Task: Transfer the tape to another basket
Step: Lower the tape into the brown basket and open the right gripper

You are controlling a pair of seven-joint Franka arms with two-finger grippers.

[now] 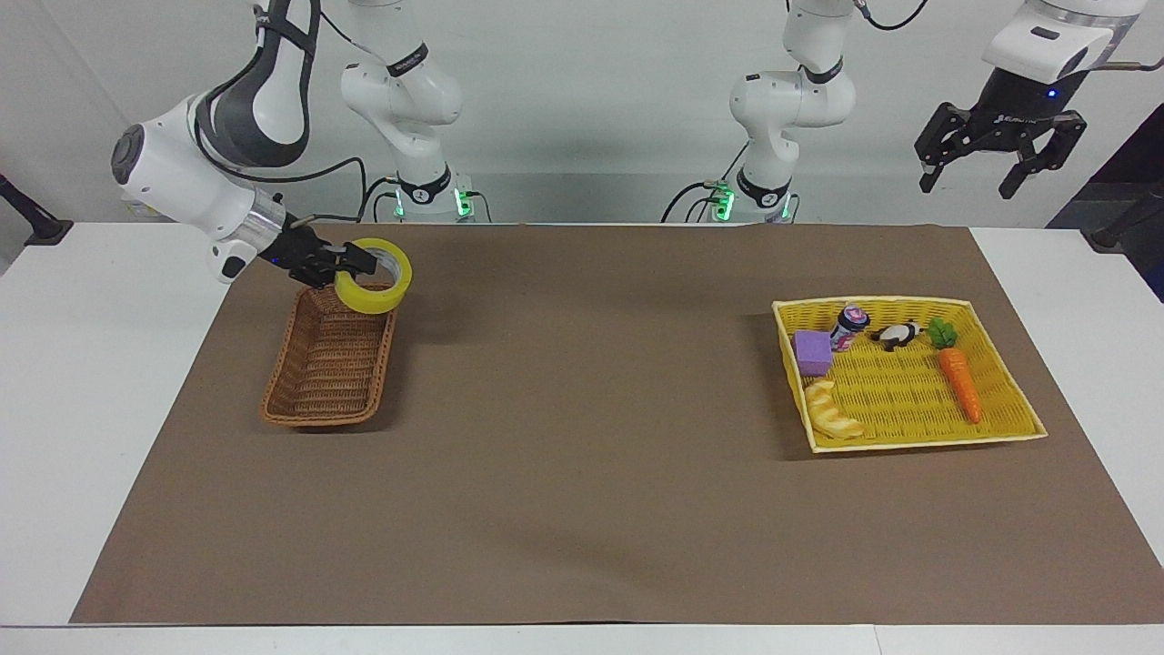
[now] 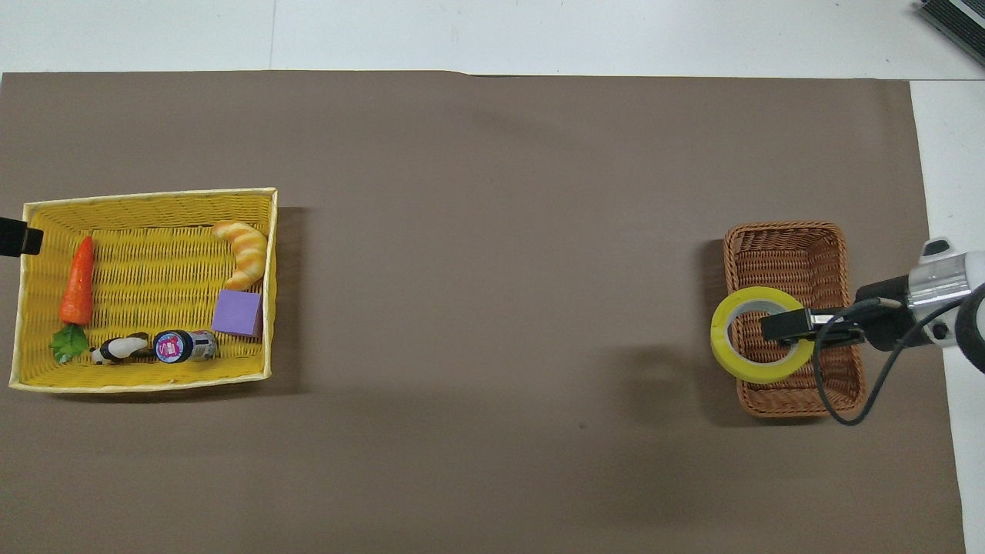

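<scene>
The tape (image 1: pixel 374 276), a yellow roll with a pale inner core, is in the upper left part of the facing view and at the right side of the overhead view. It hangs in the air, carried by the right gripper (image 1: pixel 350 261), and it does not touch anything else. One finger goes through the hole of the roll and the fingers are clamped on the wall of the ring. The roll is held nearly flat, a little tilted, so its hole shows from above.

Under the tape is the brown wicker basket (image 1: pixel 300 405), narrow and deep, in the left part of the facing view. In the overhead view the tape covers the middle of the basket, and part of the ring sticks out over the basket's rim toward the middle of the table. The right arm comes in from the right edge of the overhead view.

The yellow tray-basket (image 1: pixel 1009 438) lies at the right of the facing view. In it are a carrot toy (image 1: pixel 958 379), a croissant toy (image 1: pixel 832 412), a purple block (image 1: pixel 812 352), a small bottle (image 1: pixel 848 327) and a small black and white toy (image 1: pixel 898 335).

The left gripper (image 1: pixel 1000 171) waits high in the upper right corner of the facing view, above the table's edge, with its jaws apart and nothing between them.
</scene>
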